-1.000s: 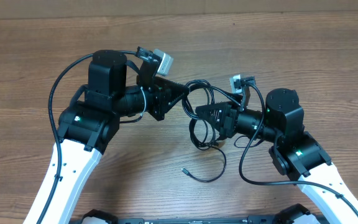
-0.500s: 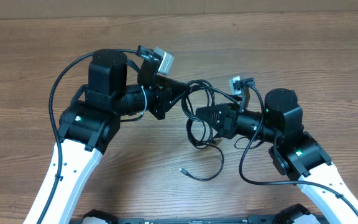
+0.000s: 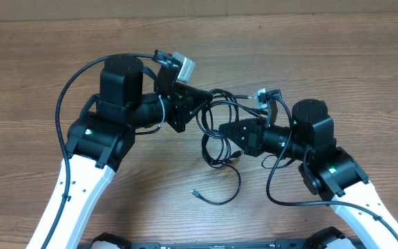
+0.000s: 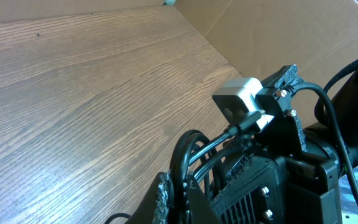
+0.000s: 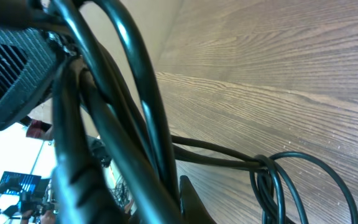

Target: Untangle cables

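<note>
The thin black cables [image 3: 215, 142] hang as a tangled bundle of loops between my two grippers above the wooden table. The left gripper [image 3: 204, 102] is shut on a strand at the top of the bundle; in the left wrist view its jaws [image 4: 180, 202] pinch a curved black cable [image 4: 182, 155]. My right gripper [image 3: 221, 127] is shut on strands on the bundle's right side. In the right wrist view thick-looking cables [image 5: 123, 93] cross right in front of the camera, and a knot of loops [image 5: 267, 167] hangs above the wood. One loose cable end with a small plug [image 3: 194, 194] trails onto the table.
The wooden table [image 3: 323, 55] stretches all round. A cardboard wall [image 4: 272, 31] borders the table's far edge. Both arms' own thicker wires [image 3: 64, 104] loop beside their bases. The right arm's wrist camera [image 4: 241, 102] sits close in front of the left gripper.
The hanging loops and the trailing plug end have shifted left and slightly toward the front. The right gripper has moved a little left and down. Both grippers stay shut.
</note>
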`<state>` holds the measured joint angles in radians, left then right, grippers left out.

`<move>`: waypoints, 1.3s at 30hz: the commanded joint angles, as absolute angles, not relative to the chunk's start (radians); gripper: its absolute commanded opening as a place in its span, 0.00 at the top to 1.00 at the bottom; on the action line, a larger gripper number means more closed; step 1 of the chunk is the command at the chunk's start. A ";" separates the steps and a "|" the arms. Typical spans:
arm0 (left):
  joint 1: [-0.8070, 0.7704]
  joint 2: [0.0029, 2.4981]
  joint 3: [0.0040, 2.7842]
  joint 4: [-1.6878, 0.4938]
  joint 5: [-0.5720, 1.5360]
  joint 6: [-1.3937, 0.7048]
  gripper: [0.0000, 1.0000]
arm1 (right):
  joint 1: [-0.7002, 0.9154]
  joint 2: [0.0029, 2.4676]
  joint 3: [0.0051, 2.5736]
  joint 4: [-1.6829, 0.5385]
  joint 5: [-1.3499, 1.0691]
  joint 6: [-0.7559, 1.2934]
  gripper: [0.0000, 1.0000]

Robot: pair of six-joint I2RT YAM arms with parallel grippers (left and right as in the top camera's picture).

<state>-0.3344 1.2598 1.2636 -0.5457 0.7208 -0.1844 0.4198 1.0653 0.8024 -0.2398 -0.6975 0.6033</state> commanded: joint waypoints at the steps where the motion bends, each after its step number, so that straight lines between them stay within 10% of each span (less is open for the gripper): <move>1: -0.334 1.261 1.286 -0.526 0.694 -0.198 0.96 | 0.424 1.063 0.825 -0.257 -0.688 0.593 0.96; 39: -0.326 1.261 1.286 -0.546 0.617 -0.198 0.96 | 0.424 1.063 0.825 -0.392 -0.621 0.593 0.96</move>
<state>-0.3344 1.2617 1.2636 -0.5533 0.6598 -0.1844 0.4198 1.0653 0.8043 -0.3813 -0.6353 0.6014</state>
